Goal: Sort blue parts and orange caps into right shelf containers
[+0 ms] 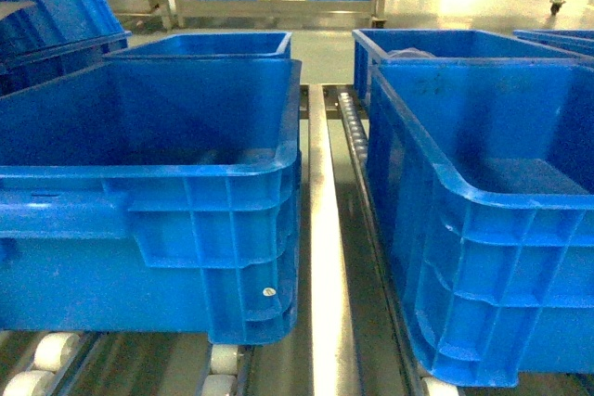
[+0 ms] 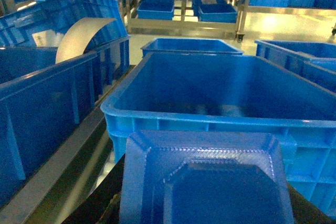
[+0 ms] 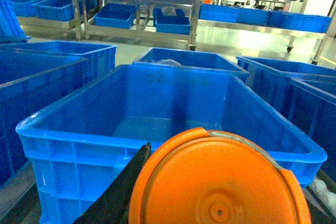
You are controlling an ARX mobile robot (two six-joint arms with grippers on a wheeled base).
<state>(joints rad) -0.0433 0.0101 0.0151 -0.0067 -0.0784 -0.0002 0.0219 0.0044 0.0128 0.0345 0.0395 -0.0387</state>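
Round orange cap (image 3: pixel 220 182) fills right jaws; left jaws grip a square, ridged blue part (image 2: pixel 205 182).

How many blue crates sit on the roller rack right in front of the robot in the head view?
4 clearly: near left crate, near right crate, far left crate, far right crate. Part of a further rim shows at far right; more may be out of frame.

Two bright blue containers, the left crate (image 1: pixel 148 201) and the right crate (image 1: pixel 492 220), sit side by side on the steel shelf (image 1: pixel 327 257), a roller track showing between them. A blue part (image 2: pixel 205 182), an octagon-stepped moulded piece, fills the left wrist view's foreground just before its crate. An orange cap (image 3: pixel 220 182), round with a small centre hole, is held in the right jaws before the near rim of the right one.
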